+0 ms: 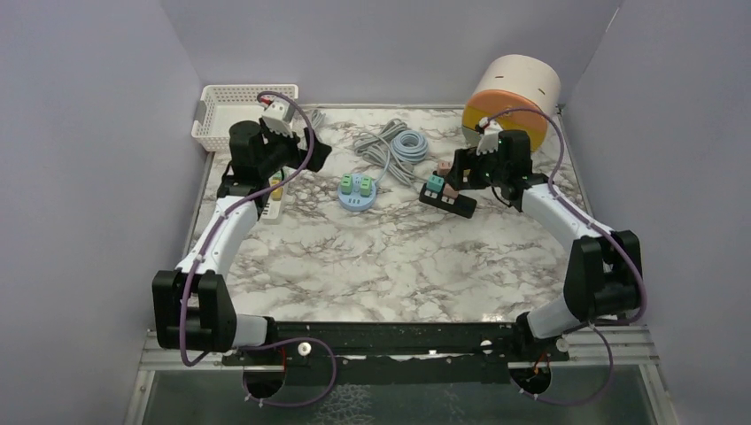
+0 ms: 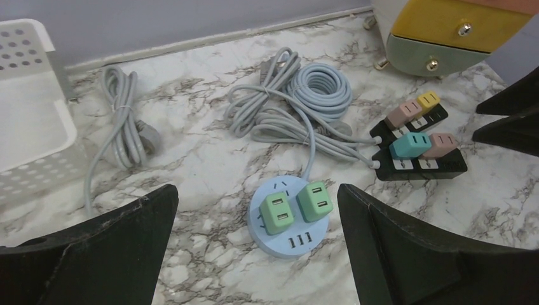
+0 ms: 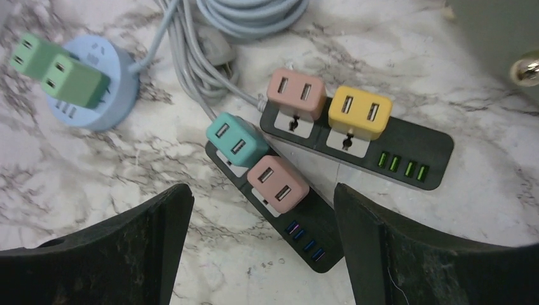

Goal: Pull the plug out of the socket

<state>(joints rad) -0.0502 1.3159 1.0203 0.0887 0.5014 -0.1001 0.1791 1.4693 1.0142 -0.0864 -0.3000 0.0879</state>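
While the right gripper (image 3: 259,190) hangs released above the nearer black strip (image 3: 311,219), the approach appears in hand; next, lower onto its pink plug (image 3: 278,183).

Taking the far wall as 12 o'clock in the top view, the marble table (image 1: 390,266) lies bare from 4 to 8 o'clock of the round blue socket (image 1: 357,200), so that side gives open passage. At 12 to 1 o'clock the grey cable coils (image 1: 396,144) crowd it. At 3 o'clock two black power strips (image 1: 449,202) lie close side by side, their plugs (image 3: 236,138) standing with only narrow gaps between them. A white strip (image 1: 272,205) lies at 9 o'clock, a white basket (image 1: 237,113) fills the 10 o'clock corner, and a round drawer unit (image 1: 514,93) stands at 2 o'clock.
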